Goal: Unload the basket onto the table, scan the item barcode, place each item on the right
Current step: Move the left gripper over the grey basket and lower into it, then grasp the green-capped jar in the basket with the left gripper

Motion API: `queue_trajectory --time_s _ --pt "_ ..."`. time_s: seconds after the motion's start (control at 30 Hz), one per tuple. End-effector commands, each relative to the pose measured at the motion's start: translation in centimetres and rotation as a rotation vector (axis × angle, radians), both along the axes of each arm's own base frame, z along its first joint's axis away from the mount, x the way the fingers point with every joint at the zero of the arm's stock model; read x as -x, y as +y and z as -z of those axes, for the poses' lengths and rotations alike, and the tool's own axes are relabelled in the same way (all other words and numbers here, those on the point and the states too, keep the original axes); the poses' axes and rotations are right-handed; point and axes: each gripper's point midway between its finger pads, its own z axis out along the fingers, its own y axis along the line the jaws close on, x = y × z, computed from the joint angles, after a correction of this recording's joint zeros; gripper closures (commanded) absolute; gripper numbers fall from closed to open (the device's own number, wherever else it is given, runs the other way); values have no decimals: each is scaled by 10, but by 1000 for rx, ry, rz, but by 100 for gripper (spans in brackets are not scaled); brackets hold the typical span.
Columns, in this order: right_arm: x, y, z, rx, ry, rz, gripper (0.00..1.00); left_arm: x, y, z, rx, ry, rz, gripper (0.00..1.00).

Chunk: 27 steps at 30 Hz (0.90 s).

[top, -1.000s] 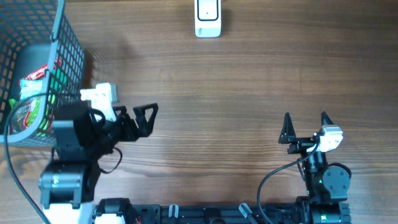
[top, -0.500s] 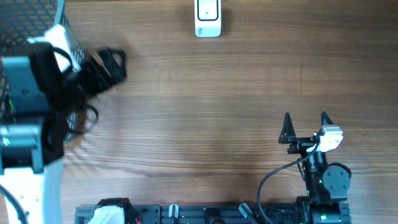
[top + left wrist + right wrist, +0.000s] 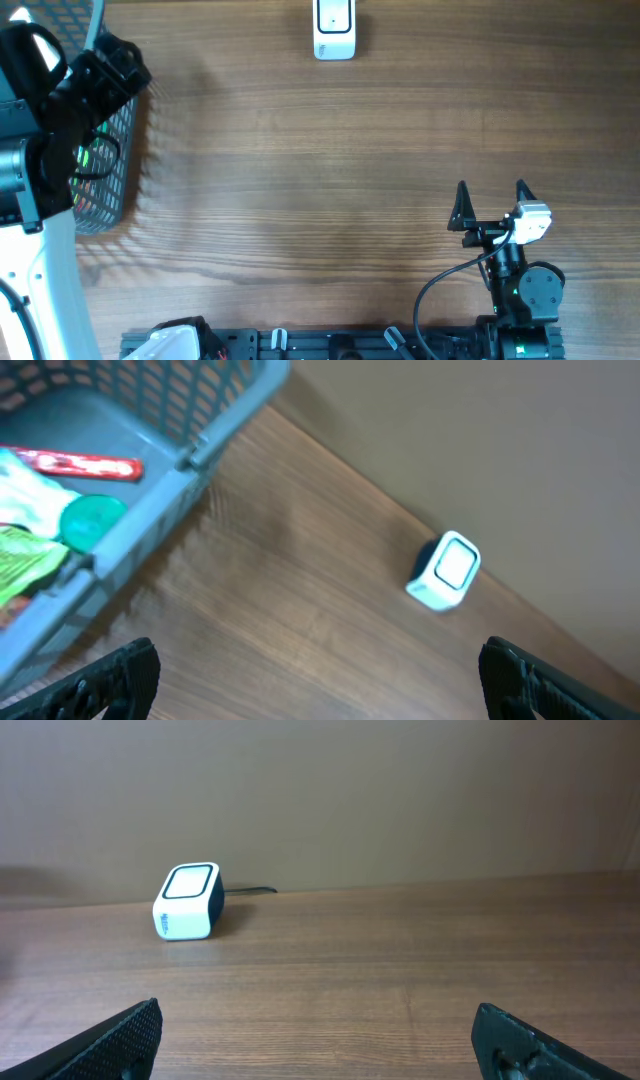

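The white barcode scanner [image 3: 334, 30] stands at the table's far edge, also visible in the left wrist view [image 3: 445, 570] and the right wrist view [image 3: 187, 901]. Several items lie in the blue wire basket [image 3: 170, 470]: a red tube [image 3: 85, 464], a green round cap [image 3: 92, 520] and a green packet [image 3: 25, 565]. My left gripper [image 3: 108, 68] hovers open and empty above the basket's right rim; in its own view, the left gripper [image 3: 320, 685] frames bare wood. My right gripper [image 3: 491, 195] rests open and empty at the near right, its wrist view [image 3: 322, 1045] facing the scanner.
The basket [image 3: 110, 170] fills the far left corner, partly hidden by my left arm. A thin cable [image 3: 250, 891] runs from the scanner along the back wall. Wooden tabletop [image 3: 320, 170] lies between the basket, the scanner and my right arm.
My left arm has swung from the table beside the basket up and to the far left, over the basket's rim, still open. The right arm has not moved.
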Motion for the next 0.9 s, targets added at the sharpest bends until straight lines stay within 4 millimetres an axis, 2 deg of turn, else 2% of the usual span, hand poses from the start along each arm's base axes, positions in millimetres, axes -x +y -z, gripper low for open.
queue_trajectory --time_s 0.0,0.2,0.33,0.43,0.6,0.87 --pt "0 2 0 -15 1 -14 0 8 44 -10 56 -43 -243 0" --pt "0 2 0 -15 1 -13 0 23 105 4 143 -18 -440 0" --pt "0 2 0 -15 1 -14 0 42 140 23 231 27 -618 0" --pt "0 2 0 -15 1 -13 0 53 161 46 314 89 -735 0" --pt "0 2 0 -15 1 -14 0 49 175 88 377 225 -773 0" --pt "0 2 0 -15 1 -14 0 15 184 147 499 355 -751 1"
